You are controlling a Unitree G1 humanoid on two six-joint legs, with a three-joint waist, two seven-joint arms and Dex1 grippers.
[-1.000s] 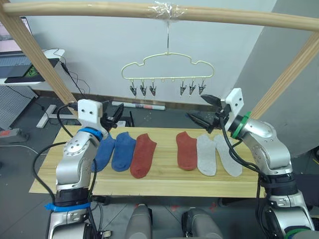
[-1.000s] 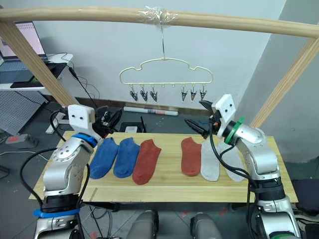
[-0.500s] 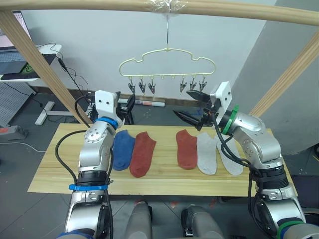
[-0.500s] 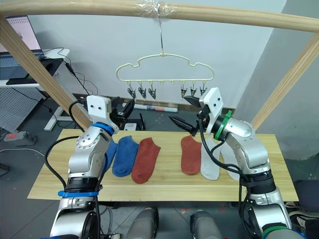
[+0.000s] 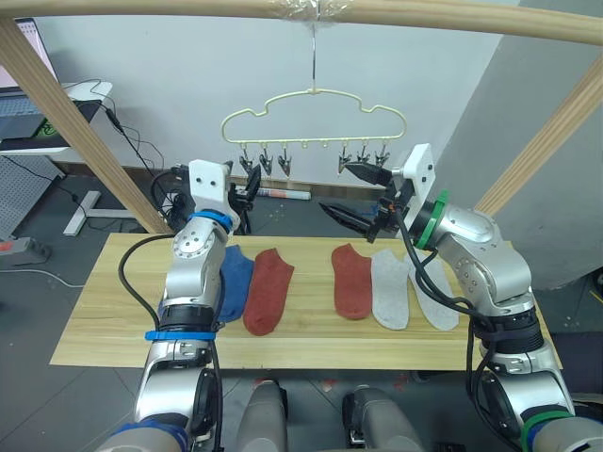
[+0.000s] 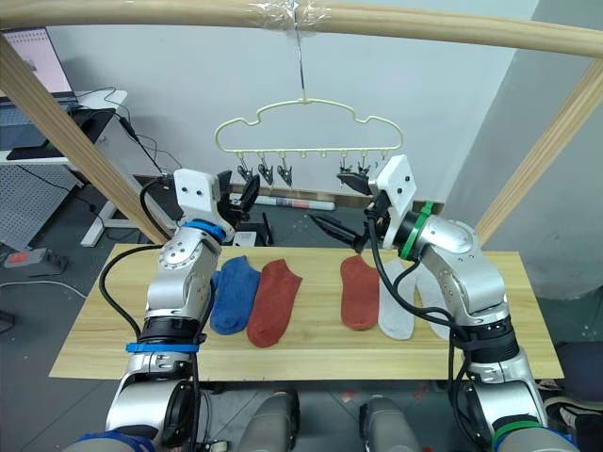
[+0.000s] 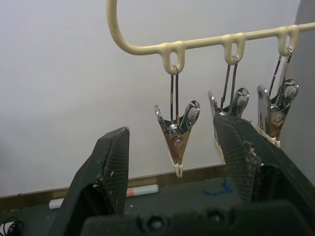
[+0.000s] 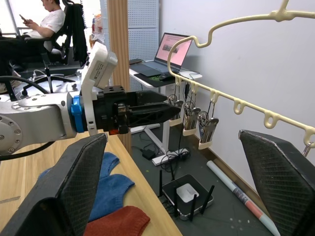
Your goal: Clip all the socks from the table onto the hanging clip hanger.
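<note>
Pale-yellow wire clip hanger [image 5: 314,111]: black two-fingered left gripper [image 7: 172,169], spread, brackets end metal clip [image 7: 176,132]; squeeze its wings squarely. Right gripper [image 5: 352,194] spread, empty.

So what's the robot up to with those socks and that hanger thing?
It is set to clip socks onto the pale-yellow wire clip hanger, which hangs from a wooden bar. Both grippers are raised near the row of metal clips, open and empty: the left gripper by the left clips, the right gripper by the right ones. The blue socks, rust-red socks and light grey socks lie on the light wooden table.
</note>
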